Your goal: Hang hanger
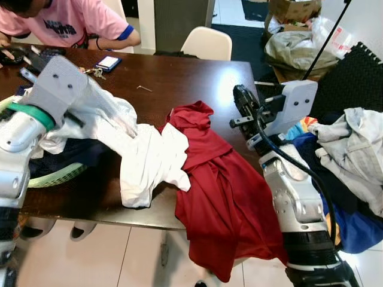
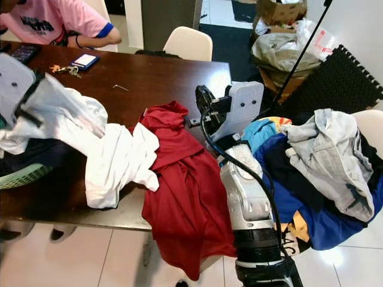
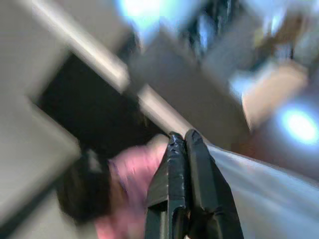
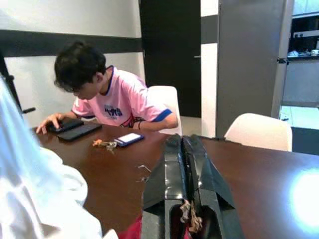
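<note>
Dark brown wood of the dining table point(image 1: 179, 78) spreads ahead of me, with white tiled floor below its near edge. At the far left a person in a pink shirt point(image 1: 66, 21) leans over the table, and a phone point(image 1: 108, 62) and a bunch of keys point(image 1: 94, 72) lie just in front of them. On the near left a green laundry basket point(image 1: 57, 174) sits on the table with dark cloth in it. My left arm is raised above that basket, and my left gripper point(image 3: 185, 142) has its two black fingers pressed together on a fold of the white garment point(image 1: 146, 161), which trails down to the right and ends short of the table's near edge. Just beside it lies a red shirt point(image 1: 224, 197), touching the white one and hanging off the table toward the floor. To the right of the red shirt my right gripper point(image 4: 182, 144) hovers over the table, fingers closed on nothing. A white chair point(image 1: 206, 43) stands at the far side. On the far right a heap of clothes point(image 2: 323, 173) is piled up. I cannot make out a hanger anywhere.
</note>
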You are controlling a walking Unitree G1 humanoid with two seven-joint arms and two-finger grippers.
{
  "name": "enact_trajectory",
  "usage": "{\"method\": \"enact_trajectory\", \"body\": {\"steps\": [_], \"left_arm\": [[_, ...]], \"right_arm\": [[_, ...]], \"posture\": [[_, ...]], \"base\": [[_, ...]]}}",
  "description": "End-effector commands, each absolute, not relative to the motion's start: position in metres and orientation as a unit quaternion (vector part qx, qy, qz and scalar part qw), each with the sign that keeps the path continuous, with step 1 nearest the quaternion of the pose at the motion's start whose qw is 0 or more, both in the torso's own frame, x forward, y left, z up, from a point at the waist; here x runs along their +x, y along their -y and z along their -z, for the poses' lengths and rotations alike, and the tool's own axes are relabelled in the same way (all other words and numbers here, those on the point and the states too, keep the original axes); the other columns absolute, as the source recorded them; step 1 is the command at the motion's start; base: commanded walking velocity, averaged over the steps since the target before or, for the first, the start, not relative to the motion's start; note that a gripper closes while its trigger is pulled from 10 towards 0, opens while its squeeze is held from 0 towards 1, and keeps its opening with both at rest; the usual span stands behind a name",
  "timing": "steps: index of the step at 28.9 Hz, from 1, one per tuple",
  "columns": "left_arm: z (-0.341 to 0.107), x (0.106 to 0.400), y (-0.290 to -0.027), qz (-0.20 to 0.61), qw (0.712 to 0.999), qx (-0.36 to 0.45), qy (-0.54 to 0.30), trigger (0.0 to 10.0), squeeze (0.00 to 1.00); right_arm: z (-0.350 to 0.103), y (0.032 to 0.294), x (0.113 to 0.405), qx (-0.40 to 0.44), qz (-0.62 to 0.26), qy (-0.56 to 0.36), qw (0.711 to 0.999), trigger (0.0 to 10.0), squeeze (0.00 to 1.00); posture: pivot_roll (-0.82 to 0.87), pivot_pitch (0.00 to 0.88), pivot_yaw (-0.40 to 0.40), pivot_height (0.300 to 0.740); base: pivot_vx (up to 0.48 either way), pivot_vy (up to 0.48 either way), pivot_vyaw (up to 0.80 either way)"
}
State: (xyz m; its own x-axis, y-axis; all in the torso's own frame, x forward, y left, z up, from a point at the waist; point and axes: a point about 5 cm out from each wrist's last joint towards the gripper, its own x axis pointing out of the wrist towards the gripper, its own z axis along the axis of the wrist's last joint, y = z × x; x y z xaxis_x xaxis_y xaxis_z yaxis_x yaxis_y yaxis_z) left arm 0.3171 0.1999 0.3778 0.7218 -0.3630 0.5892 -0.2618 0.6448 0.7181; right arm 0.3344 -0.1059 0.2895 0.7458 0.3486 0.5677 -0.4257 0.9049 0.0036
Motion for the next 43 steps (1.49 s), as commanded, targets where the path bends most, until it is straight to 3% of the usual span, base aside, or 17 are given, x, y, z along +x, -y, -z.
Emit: {"method": "enact_trajectory", "body": {"steps": [1,5,8,11,13,15,21,22,23,24,25,27,35,36,37,38,43], "left_arm": [[-0.379,0.313,-0.193,0.038,0.809,0.435,0.394,10.0,0.0],[-0.405,0.306,-0.165,0.064,0.761,0.446,0.466,10.0,0.0],[-0.466,0.291,-0.123,0.061,0.666,0.453,0.589,10.0,0.0],[-0.466,0.291,-0.123,0.061,0.666,0.453,0.589,10.0,0.0],[-0.51,0.265,-0.102,0.004,0.575,0.44,0.69,10.0,0.0],[-0.519,0.255,-0.098,-0.004,0.551,0.428,0.717,10.0,0.0],[-0.512,0.266,-0.096,0.051,0.601,0.407,0.686,10.0,0.0],[-0.493,0.285,-0.1,0.091,0.664,0.397,0.627,10.0,0.0],[-0.493,0.285,-0.1,0.091,0.664,0.397,0.627,10.0,0.0],[-0.46,0.31,-0.109,0.132,0.741,0.386,0.533,10.0,0.0],[-0.46,0.31,-0.109,0.132,0.741,0.386,0.533,10.0,0.0],[-0.392,0.336,-0.125,0.212,0.822,0.37,0.378,10.0,0.0],[-0.329,0.325,-0.134,0.316,0.82,0.389,0.278,10.0,0.0],[-0.313,0.316,-0.137,0.348,0.804,0.408,0.256,10.0,0.52],[-0.313,0.316,-0.137,0.348,0.804,0.408,0.256,10.0,0.52],[-0.298,0.303,-0.142,0.38,0.784,0.434,0.23,10.0,1.0],[-0.272,0.28,-0.155,0.432,0.752,0.468,0.167,10.0,1.0]], "right_arm": [[-0.29,0.105,0.333,0.071,-0.211,0.294,0.93,10.0,0.0],[-0.292,0.098,0.332,0.078,-0.227,0.298,0.924,10.0,0.0],[-0.291,0.087,0.33,0.093,-0.244,0.297,0.918,10.0,0.0],[-0.291,0.087,0.33,0.093,-0.244,0.297,0.918,10.0,0.0],[-0.289,0.087,0.329,0.104,-0.241,0.295,0.919,10.0,0.0],[-0.288,0.089,0.329,0.108,-0.237,0.294,0.92,10.0,0.0],[-0.286,0.09,0.33,0.109,-0.234,0.291,0.921,10.0,0.0],[-0.285,0.089,0.329,0.108,-0.236,0.289,0.922,10.0,0.0],[-0.285,0.089,0.329,0.108,-0.236,0.289,0.922,10.0,0.0],[-0.284,0.088,0.329,0.105,-0.238,0.287,0.922,10.0,0.0],[-0.284,0.088,0.329,0.105,-0.238,0.287,0.922,10.0,0.0],[-0.282,0.087,0.329,0.102,-0.24,0.283,0.923,10.0,0.0],[-0.28,0.088,0.328,0.099,-0.242,0.279,0.924,10.0,0.0],[-0.279,0.088,0.328,0.098,-0.242,0.278,0.924,10.0,0.0],[-0.279,0.088,0.328,0.098,-0.242,0.278,0.924,10.0,0.0],[-0.279,0.088,0.328,0.098,-0.242,0.277,0.925,10.0,0.0],[-0.277,0.088,0.328,0.099,-0.24,0.274,0.926,10.0,0.0]], "posture": [[0.04,0.141,0.012,0.74],[0.05,0.138,0.013,0.74],[0.04,0.126,0.024,0.74],[0.04,0.126,0.024,0.74],[0.04,0.127,0.023,0.74],[0.04,0.128,0.024,0.74],[0.04,0.134,0.025,0.74],[0.04,0.14,0.023,0.74],[0.04,0.14,0.023,0.74],[0.04,0.149,0.021,0.74],[0.04,0.149,0.021,0.74],[0.04,0.159,0.016,0.74],[0.05,0.171,0.019,0.74],[0.05,0.174,0.022,0.74],[0.05,0.174,0.022,0.74],[0.05,0.179,0.027,0.74],[0.06,0.18,0.025,0.74]], "base": [[0.0,0.0,0.0],[0.0,0.0,0.0],[0.0,0.0,0.0],[0.0,0.0,0.0],[0.0,0.0,0.0],[0.0,0.0,0.0],[0.0,0.0,0.0],[0.0,0.0,0.0],[0.0,0.0,0.0],[0.0,0.0,0.0],[0.0,0.0,0.0],[0.0,0.0,0.0],[0.0,0.0,0.0],[0.0,0.0,0.0],[0.0,0.0,0.0],[0.0,0.0,0.0],[0.0,0.0,0.0]]}}
